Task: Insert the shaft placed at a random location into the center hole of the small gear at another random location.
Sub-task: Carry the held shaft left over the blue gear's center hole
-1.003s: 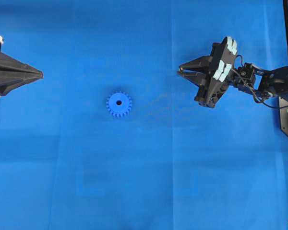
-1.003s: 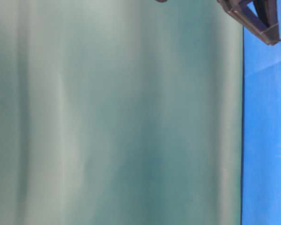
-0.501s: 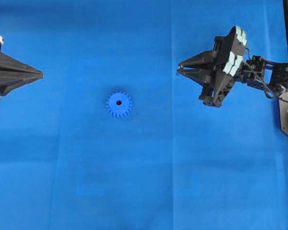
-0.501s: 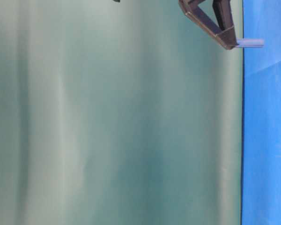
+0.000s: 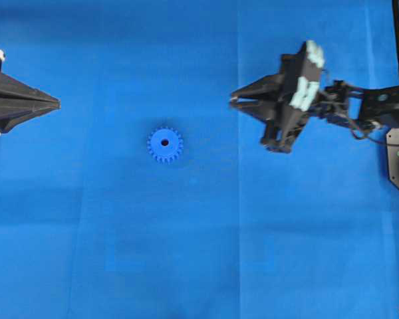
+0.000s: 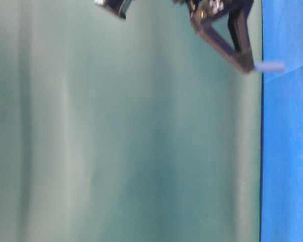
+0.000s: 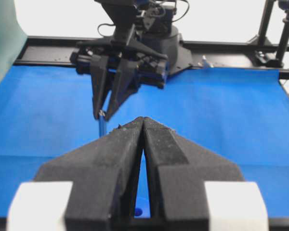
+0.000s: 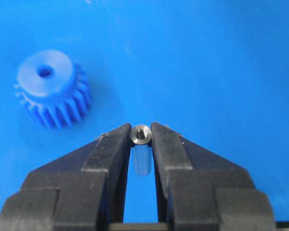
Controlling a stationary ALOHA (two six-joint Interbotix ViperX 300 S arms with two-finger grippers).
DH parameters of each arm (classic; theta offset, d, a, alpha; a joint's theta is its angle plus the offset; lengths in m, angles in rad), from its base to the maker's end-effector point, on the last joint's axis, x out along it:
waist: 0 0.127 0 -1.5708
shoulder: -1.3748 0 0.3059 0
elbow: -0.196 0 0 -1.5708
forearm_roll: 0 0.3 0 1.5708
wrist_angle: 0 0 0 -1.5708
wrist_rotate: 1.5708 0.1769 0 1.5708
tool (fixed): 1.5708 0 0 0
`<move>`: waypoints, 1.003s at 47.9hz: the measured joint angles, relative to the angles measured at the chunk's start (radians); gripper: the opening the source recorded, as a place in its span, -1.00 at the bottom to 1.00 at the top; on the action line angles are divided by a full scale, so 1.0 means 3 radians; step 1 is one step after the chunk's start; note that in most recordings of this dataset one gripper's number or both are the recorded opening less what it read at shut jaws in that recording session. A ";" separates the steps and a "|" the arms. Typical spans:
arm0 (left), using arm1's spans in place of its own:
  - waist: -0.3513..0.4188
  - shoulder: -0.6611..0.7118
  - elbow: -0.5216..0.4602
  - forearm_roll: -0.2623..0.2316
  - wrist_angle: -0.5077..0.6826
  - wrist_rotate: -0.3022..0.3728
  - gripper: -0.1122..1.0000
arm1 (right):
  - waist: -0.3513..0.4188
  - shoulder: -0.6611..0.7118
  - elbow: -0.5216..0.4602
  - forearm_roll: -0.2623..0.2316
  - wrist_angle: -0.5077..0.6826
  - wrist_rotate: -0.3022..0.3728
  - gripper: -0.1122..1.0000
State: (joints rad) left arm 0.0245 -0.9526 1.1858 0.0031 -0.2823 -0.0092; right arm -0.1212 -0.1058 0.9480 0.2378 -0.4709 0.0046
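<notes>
Gear: small bright blue plastic toothed gear (image 5: 165, 145) lying flat, left of the blue table's centre, dark centre hole (image 5: 165, 141) upward.
Shaft: short silvery metal pin (image 8: 141, 135), lifted, clear of the gear.

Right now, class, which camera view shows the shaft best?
The right wrist view: the shaft fills the centre, pinched end-on in the right gripper. Table-level shows a blurred pin poking from the fingertip; the left wrist view only a thin sliver; overhead hides it.
</notes>
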 measured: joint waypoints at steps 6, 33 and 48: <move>0.0000 -0.0005 0.0000 -0.0005 0.0000 0.0000 -0.80 | 0.0072 0.0189 -0.0251 -0.0005 0.0051 -0.0005 -0.74; 0.0000 0.0000 0.0000 0.0000 0.0020 -0.0015 -0.80 | 0.0368 0.0798 -0.1222 -0.0046 0.0404 -0.0107 -0.74; 0.0000 0.0000 0.0000 0.0000 0.0056 -0.0020 -0.80 | 0.0404 0.0813 -0.1258 -0.0046 0.0409 -0.0107 -0.74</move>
State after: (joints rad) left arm 0.0245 -0.9526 1.1858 0.0031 -0.2654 -0.0153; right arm 0.0000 0.1381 0.5706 0.2240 -0.3482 -0.0276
